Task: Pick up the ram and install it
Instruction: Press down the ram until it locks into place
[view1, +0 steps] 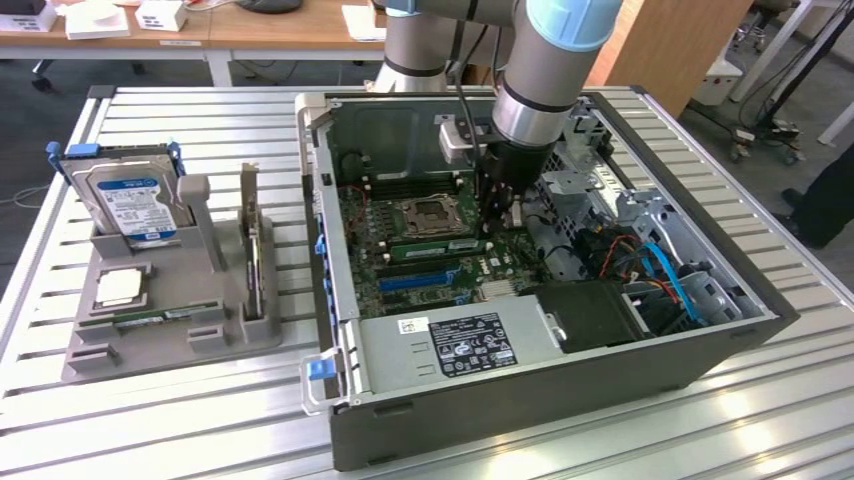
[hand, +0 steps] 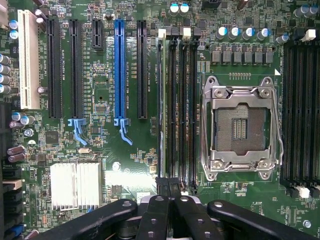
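The ram is a thin green stick standing on edge in a black memory slot beside the CPU socket, inside the open computer case. In the wrist view the ram shows edge-on as a narrow green line in the slot farthest from the CPU socket. My gripper hangs low inside the case over one end of these slots. Its two fingers are pressed together, so the gripper is shut, with nothing visible between them. Whether the fingertips touch the ram I cannot tell.
A grey holder at the exterior view's left carries a blue-labelled hard drive, an upright dark card and another green stick. The case walls, drive cage and cables crowd the arm.
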